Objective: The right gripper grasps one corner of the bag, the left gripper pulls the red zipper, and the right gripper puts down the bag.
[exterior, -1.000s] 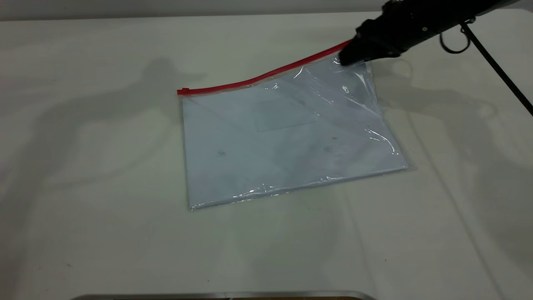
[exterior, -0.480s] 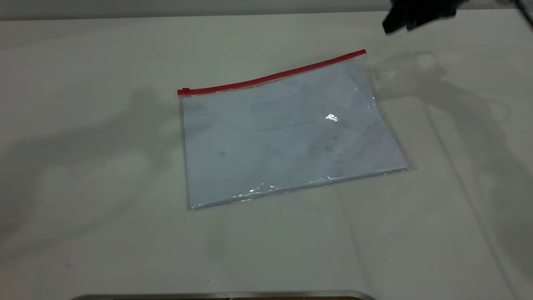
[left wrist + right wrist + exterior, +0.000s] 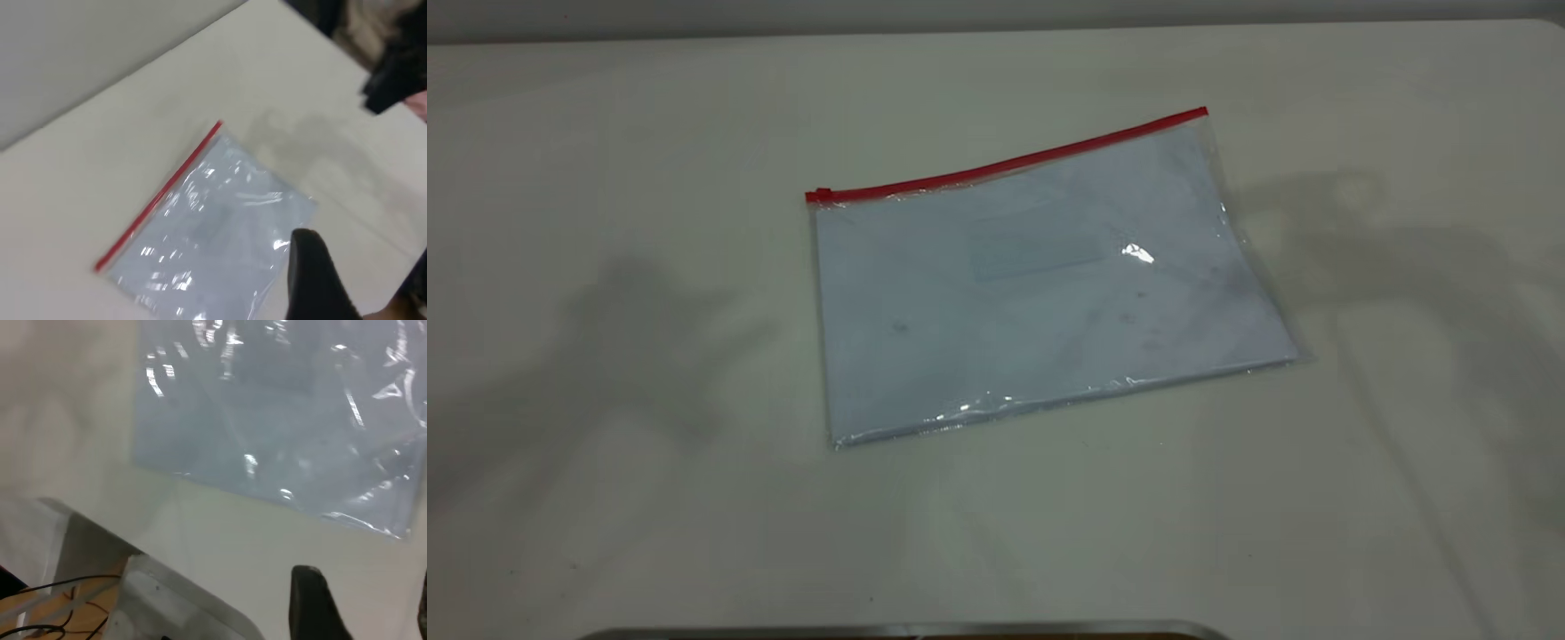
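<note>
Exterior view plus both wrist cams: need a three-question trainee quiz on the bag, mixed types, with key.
1. True or false: the bag lies flat on the table, with no gripper touching it.
2. The slider tab sits at which end of the red zipper in the exterior view: A left, B right, C middle?
3. Fill in: the zipper runs along the bag's ___ edge, far or near, in the exterior view.

Key: 1 true; 2 A; 3 far.

1. The bag [image 3: 1040, 293] is clear, glossy plastic, crinkled along its edges and catching bright glints; white paper sheets show through it.
2. The red zipper [image 3: 1005, 165] is a smooth, opaque plastic strip.
3. The counter [image 3: 649, 489] is a matt, off-white, smooth surface.
4. One black finger tip of the left gripper [image 3: 313, 280] looks matt, like plastic or rubber.
</note>
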